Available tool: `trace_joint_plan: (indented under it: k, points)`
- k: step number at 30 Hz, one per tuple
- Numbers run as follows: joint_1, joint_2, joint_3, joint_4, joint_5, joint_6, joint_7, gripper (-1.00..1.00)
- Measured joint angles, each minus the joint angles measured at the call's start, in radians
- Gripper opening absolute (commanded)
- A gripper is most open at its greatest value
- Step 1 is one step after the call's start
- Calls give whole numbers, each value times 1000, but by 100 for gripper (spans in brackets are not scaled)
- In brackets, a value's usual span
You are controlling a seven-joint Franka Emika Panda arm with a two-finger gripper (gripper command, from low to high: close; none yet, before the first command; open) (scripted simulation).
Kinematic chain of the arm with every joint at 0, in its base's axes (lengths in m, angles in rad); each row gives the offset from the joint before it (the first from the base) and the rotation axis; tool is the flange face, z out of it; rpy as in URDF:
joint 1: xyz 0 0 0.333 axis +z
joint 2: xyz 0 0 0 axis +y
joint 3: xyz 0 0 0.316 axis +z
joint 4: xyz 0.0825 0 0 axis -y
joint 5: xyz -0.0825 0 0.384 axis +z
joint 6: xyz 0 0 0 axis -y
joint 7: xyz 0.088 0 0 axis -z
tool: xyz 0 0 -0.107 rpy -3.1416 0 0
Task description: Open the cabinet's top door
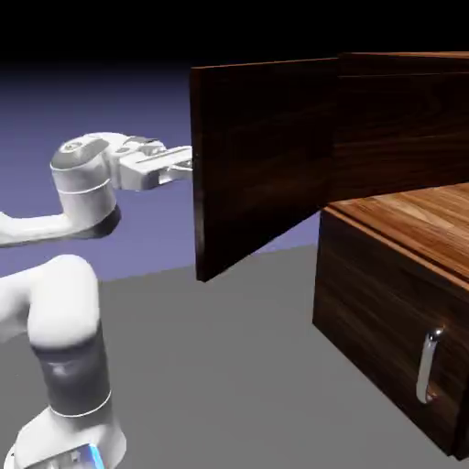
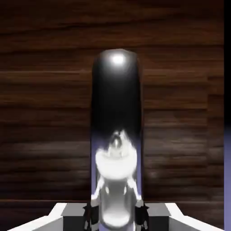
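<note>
The dark wood-grain cabinet (image 1: 403, 119) stands at the exterior view's right. Its top door (image 1: 266, 156) is swung well out from the cabinet body, toward the arm. My gripper (image 1: 186, 166) meets the far face of that door near its free edge, and the door hides the handle there. In the hand view the long silver bar handle (image 2: 116, 126) runs up the middle, large, in front of the door's wood (image 2: 40, 113). The gripper (image 2: 116, 215) is shut on the handle, with dark fingertips (image 2: 89, 214) pressed against its sides.
The lower door (image 1: 385, 311) stays flat in the cabinet front, with its shorter silver handle (image 1: 428, 366) at the lower right. The arm's white base and elbow (image 1: 64, 348) fill the lower left. A grey table (image 1: 229, 366) lies between the arm and the cabinet.
</note>
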Motion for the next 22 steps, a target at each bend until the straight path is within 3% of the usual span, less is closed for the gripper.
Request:
trace_joint_plan:
  k: [10, 22]
  points:
    - [-165, 98, 306, 336, 241, -406, -3, -100]
    - [-490, 136, 487, 770, 357, -767, -47, -100]
